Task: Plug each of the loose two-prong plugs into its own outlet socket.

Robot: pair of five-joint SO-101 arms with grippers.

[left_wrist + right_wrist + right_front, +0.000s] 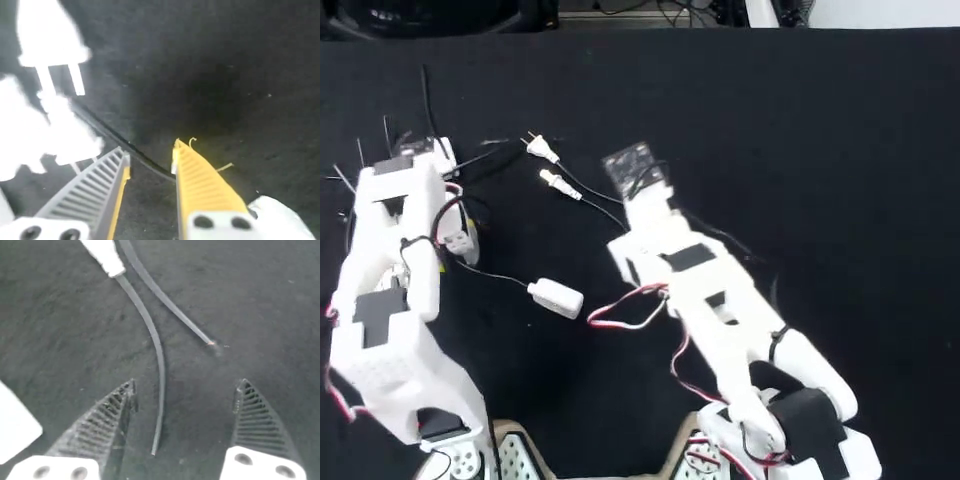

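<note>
**both pincers released, neither plug seated**

the two loose two-prong plugs lie side by side on the black table: the far plug and the near plug. the white socket block sits well apart from them, nearer the arm bases.

the left gripper is released and holds nothing. its grey and yellow fingers straddle a thin black cable, with a plug just beyond the tips. the right gripper is spread wide over another black lead, also empty.

the likely trouble is a pinch on the cord rather than a plug body. the plug would then dangle and twist, and its prongs would turn away from the slots. the plugs lie close together, so lifting one could drag its neighbour. the socket block looks light and unanchored, and pushing prongs into it unbraced would probably slide it across the cloth.
</note>
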